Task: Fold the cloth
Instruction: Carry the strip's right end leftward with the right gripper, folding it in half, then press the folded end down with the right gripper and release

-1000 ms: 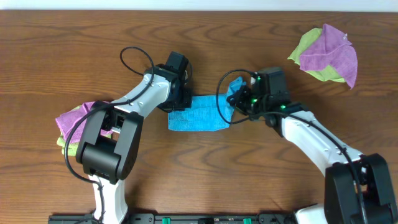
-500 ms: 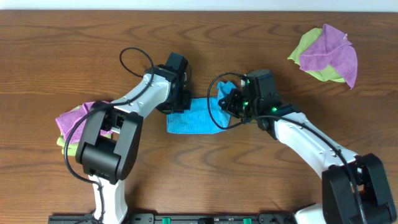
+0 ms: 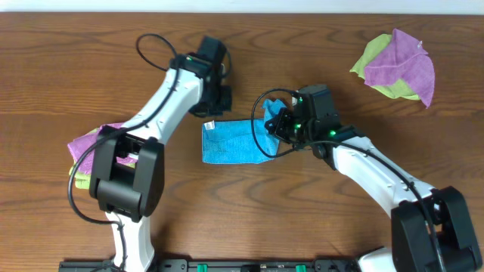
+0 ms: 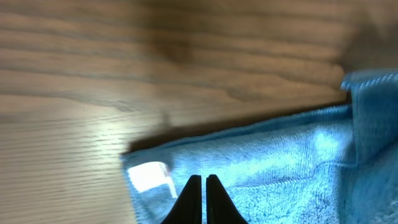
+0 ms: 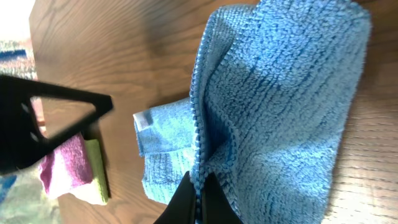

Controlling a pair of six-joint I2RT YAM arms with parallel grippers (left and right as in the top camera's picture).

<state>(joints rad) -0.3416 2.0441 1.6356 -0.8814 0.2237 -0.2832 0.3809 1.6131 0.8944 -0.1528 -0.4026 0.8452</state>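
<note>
Backed off toward upper left, the left gripper [image 3: 212,106] hangs closed on nothing; the right gripper [image 3: 274,125], nearer, pinches the right end of the cloth [image 3: 231,142], which lies left-to-right.

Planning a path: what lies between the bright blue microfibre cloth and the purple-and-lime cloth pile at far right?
Overhead view: the right gripper, fingers shut on the bright blue microfibre cloth, then bare wooden table before the purple-and-lime cloth pile.
</note>
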